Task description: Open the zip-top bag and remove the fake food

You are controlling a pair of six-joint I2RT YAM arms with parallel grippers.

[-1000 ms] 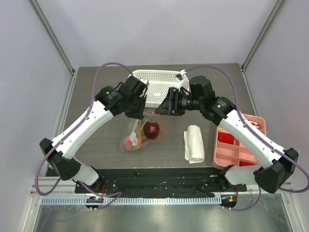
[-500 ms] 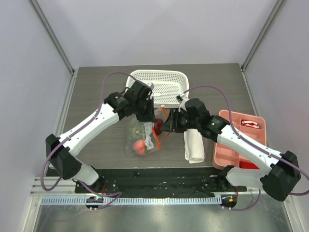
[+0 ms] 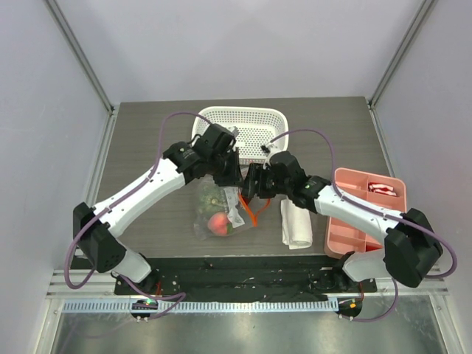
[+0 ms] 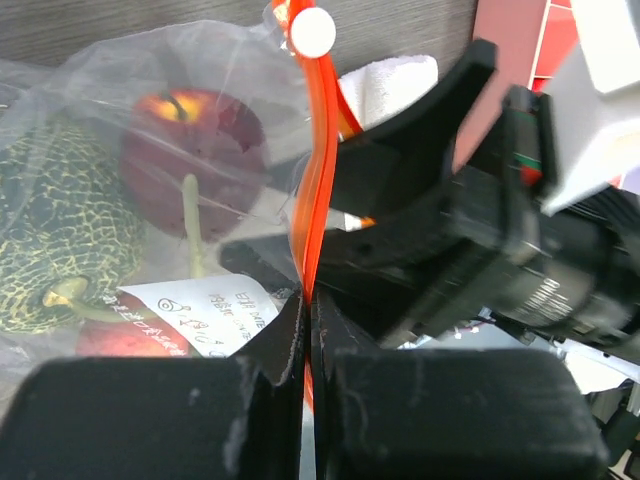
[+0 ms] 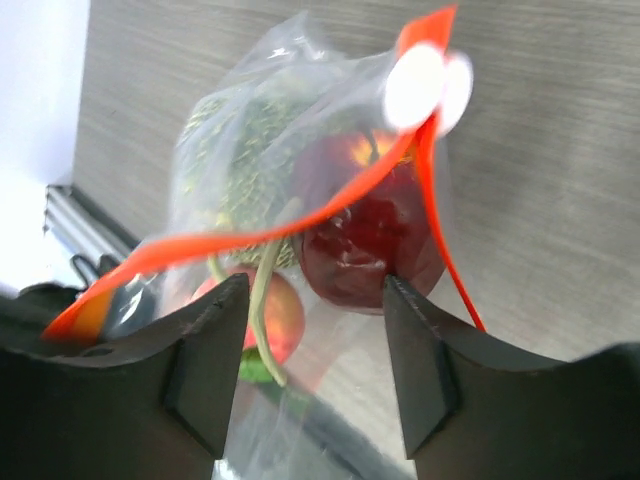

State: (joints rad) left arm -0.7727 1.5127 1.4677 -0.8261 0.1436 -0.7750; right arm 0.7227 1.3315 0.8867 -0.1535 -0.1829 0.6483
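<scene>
Grey wood-grain tabletop (image 3: 147,133) between pale walls (image 3: 59,110): the zip-top bag (image 3: 210,210) sits at the centre of the overhead frame, just below a white basket (image 3: 254,122). The left pincer (image 4: 308,300) is clamped tight on the bag's orange zip strip (image 4: 318,150), which rises straight up the left wrist frame from between the jaws. The right pincer (image 5: 315,290) stands open and holds nothing. It faces the bag from the right of the overhead frame, close beside the left one. In the right wrist frame the strip splits into two orange lips spreading from a blurred white disc (image 5: 425,85) at upper right. One runs down to lower left across the gap and the other drops to lower right. All the fake food is inside: a green ball (image 4: 50,230), a dark red fruit (image 5: 370,250) and a pinkish-red fruit (image 3: 217,223). The right pincer looks well placed to catch the free lip, closing across the strip's length and pulling away from the left.
</scene>
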